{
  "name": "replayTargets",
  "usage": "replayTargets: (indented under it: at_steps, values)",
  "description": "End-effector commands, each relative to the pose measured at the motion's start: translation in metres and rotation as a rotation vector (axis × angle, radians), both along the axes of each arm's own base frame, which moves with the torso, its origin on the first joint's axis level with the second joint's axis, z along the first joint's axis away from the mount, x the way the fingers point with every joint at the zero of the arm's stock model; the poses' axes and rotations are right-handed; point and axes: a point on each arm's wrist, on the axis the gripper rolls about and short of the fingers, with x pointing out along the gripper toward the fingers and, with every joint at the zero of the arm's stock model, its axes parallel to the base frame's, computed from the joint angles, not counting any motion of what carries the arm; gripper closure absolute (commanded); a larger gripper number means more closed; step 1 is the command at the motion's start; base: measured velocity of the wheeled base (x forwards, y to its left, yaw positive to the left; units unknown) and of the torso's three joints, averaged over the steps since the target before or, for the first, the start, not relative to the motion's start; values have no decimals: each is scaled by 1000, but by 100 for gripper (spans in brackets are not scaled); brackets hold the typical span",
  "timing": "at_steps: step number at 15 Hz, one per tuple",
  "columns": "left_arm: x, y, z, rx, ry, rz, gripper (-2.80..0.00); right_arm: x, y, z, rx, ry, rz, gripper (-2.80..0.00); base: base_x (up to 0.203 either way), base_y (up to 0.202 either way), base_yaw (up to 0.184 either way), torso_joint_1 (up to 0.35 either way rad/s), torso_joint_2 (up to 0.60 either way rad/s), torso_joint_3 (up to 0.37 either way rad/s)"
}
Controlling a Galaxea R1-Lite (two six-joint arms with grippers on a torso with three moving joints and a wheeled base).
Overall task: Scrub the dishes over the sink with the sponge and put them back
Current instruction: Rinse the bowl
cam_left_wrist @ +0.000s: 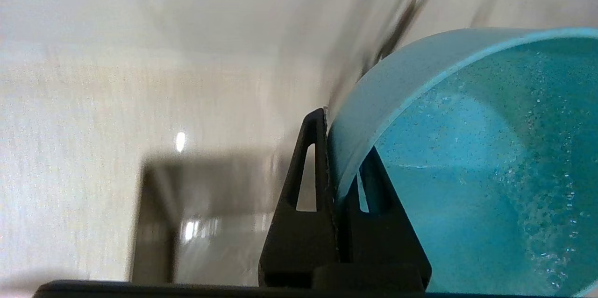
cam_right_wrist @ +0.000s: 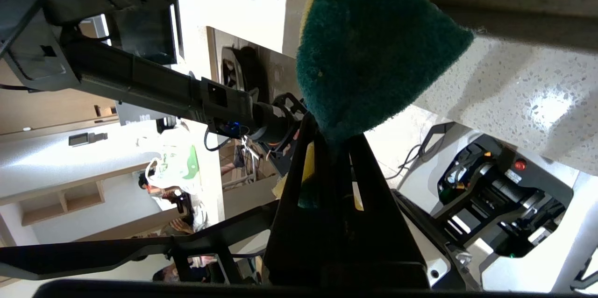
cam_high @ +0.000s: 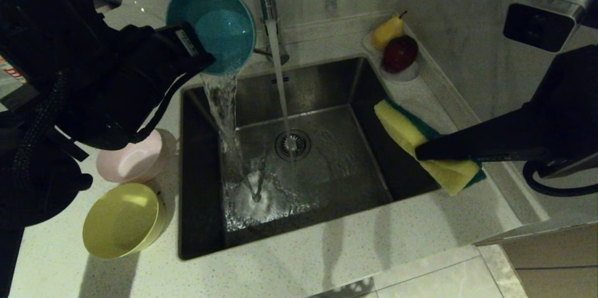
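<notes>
My left gripper (cam_high: 198, 53) is shut on the rim of the light blue bowl (cam_high: 212, 24), held tilted over the sink's (cam_high: 327, 83) back left corner; water pours out of it into the basin. In the left wrist view one finger sits inside and one outside the blue bowl (cam_left_wrist: 467, 172) at the left gripper (cam_left_wrist: 341, 148). My right gripper (cam_high: 420, 151) is shut on the sponge (cam_high: 411, 134), yellow foam up, over the sink's right edge. The right wrist view shows the sponge's (cam_right_wrist: 369, 50) green side above the right gripper (cam_right_wrist: 334, 137). The pink bowl (cam_high: 133, 158) and yellow bowl (cam_high: 122, 221) stand on the counter left of the sink.
The faucet (cam_high: 268, 3) runs a stream onto the drain strainer (cam_high: 293, 144). A small white dish (cam_high: 404, 74) with a pear and a dark red fruit sits at the back right corner. The counter's front edge (cam_high: 420, 270) lies below the sink.
</notes>
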Motion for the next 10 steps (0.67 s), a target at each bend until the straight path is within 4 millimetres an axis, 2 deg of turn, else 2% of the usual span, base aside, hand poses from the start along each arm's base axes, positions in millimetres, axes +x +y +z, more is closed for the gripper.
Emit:
replayTargets:
  at_steps: [1, 5, 10]
  values:
    - [-6, 3, 12, -6, -121, 20, 0, 2, 1, -3, -6, 13, 2, 0, 0, 0, 0, 0, 0, 0]
    - [-21, 9, 20, 66, -232, 9, 0, 4, 4, -2, 5, -2, 2, 0, 0, 0, 0, 0, 0, 0]
    - [-38, 16, 24, 26, -425, -60, 0, 6, 5, -3, 2, 4, 1, 0, 0, 0, 0, 0, 0, 0]
